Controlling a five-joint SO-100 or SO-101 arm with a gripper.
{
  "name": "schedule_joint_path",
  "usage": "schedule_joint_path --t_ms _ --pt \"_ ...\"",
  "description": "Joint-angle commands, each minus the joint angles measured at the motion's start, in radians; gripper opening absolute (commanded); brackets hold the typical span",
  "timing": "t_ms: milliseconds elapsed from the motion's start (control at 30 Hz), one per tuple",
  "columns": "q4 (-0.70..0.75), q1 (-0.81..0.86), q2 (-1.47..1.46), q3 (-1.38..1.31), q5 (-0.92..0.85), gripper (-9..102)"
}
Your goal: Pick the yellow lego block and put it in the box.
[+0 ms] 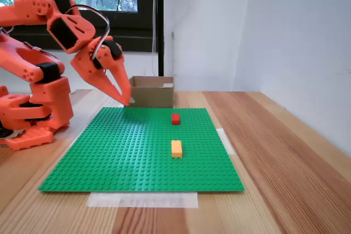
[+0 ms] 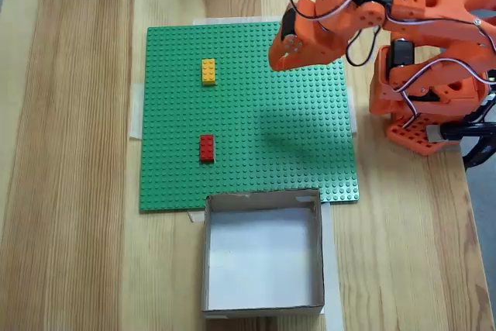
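orange plastic makes up the whole arm, and its gripper (image 1: 127, 102) hangs over the left part of the green studded baseplate (image 1: 109, 157) in a fixed view, fingertips pointing down and well above the studs. the two fingers look pressed together to a point, with nothing pinched between them. seen from above in a fixed view, the gripper (image 2: 277, 58) sits over the upper right part of the baseplate (image 2: 310, 153), with black cables looping over its wrist.

the yellow lego block (image 1: 176, 148) lies flat on the plate, well apart from the gripper, to the gripper's right in the low fixed view; from above, the yellow lego block (image 2: 208, 70) is off to the gripper's left at about the same height in the picture. the red brick (image 1: 175, 118) lies on the plate too, between the yellow one and the box in that line, apart from both; from above the red brick (image 2: 206, 147) is below and left of the gripper.

the box (image 1: 153, 92), brown cardboard and open at the top, stands on the wooden desk (image 1: 285, 157) just beyond the plate's far edge, just right of the gripper. from above, the box (image 2: 263, 309) touches the plate's lower edge, and its pale inside holds nothing.
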Motion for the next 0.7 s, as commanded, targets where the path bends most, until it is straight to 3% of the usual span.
schedule_joint_path --t_ms 0,667 --pt "0.02 0.025 -0.057 -0.087 -0.009 -1" --pt "0.112 0.124 -0.459 -0.393 -0.086 -1"
